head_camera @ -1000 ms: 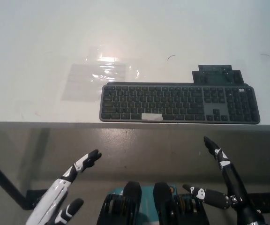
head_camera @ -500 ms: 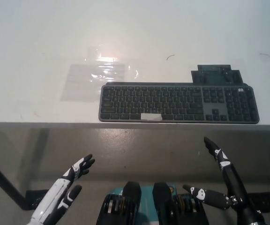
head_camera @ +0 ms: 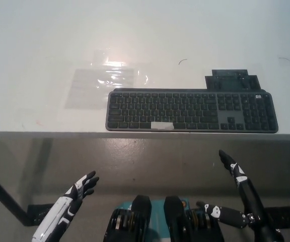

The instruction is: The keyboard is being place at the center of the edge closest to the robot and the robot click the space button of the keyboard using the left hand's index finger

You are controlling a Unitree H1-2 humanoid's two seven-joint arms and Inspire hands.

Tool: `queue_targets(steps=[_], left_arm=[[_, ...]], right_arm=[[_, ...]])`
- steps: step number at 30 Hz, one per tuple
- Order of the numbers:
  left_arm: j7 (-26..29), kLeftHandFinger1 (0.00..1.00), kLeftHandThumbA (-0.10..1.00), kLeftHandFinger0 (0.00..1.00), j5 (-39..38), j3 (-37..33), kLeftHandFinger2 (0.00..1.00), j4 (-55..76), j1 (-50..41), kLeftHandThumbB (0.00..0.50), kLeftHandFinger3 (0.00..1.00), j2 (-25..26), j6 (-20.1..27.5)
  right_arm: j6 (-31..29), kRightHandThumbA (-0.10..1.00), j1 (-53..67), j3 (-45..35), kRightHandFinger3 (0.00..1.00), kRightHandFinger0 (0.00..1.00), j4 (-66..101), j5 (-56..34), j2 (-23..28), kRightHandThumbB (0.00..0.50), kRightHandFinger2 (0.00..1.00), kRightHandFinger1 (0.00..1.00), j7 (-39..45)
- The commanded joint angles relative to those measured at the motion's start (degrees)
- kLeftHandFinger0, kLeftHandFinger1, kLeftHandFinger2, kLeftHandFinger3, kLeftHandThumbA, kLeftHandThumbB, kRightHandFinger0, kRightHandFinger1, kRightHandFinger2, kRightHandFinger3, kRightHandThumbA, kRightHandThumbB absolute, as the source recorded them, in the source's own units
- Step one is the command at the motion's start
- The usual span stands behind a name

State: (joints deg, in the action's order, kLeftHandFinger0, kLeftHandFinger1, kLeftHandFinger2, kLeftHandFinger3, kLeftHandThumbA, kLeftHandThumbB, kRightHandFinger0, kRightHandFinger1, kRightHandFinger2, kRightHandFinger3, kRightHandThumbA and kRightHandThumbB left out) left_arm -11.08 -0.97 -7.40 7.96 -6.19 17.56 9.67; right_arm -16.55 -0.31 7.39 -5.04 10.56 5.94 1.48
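A dark grey keyboard (head_camera: 192,111) lies along the near edge of the white table (head_camera: 44,45), a little right of the middle. Its space bar (head_camera: 162,125) carries a pale strip of tape. My white left hand (head_camera: 67,206) hangs low at the lower left, below the table edge and well away from the keyboard, fingers drawn close together and holding nothing. My black right hand (head_camera: 240,194) rests at the lower right, below the table edge, open with fingers spread.
A clear plastic sheet (head_camera: 104,80) lies on the table, left of and behind the keyboard. A dark flat piece (head_camera: 231,79) sits just behind the keyboard's right part. Below the table edge the floor and a dark table leg (head_camera: 1,194) show.
My left hand has dropped lower and back toward the bottom left, away from the table edge. The right hand has barely sunk. The keyboard has not moved.
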Motion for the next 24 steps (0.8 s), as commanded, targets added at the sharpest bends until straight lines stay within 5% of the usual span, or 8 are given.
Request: queue_targets(steps=[1,7,24], left_arm=[[-0.77,1.00,1.00,1.00,-1.99,0.87,1.00,1.09,-0.13,0.358,1.00,-0.63,-0.71],[-0.73,1.00,1.00,1.00,-1.03,1.19,1.00,0.48,0.53,0.328,1.00,-0.58,0.01],[-0.98,1.00,1.00,1.00,0.94,1.21,1.00,1.06,0.19,0.356,1.00,-0.60,-0.13]], right_arm=[[-3.17,1.00,-0.52,0.24,1.00,1.00,0.96,-0.67,-0.11,0.432,1.00,1.00,0.35],[-2.80,1.00,-0.98,0.17,1.00,1.00,1.25,-0.27,0.14,0.433,1.00,1.00,0.31],[-3.90,1.00,-0.14,0.10,1.00,1.00,0.51,0.04,-0.08,0.434,1.00,1.00,-0.23]])
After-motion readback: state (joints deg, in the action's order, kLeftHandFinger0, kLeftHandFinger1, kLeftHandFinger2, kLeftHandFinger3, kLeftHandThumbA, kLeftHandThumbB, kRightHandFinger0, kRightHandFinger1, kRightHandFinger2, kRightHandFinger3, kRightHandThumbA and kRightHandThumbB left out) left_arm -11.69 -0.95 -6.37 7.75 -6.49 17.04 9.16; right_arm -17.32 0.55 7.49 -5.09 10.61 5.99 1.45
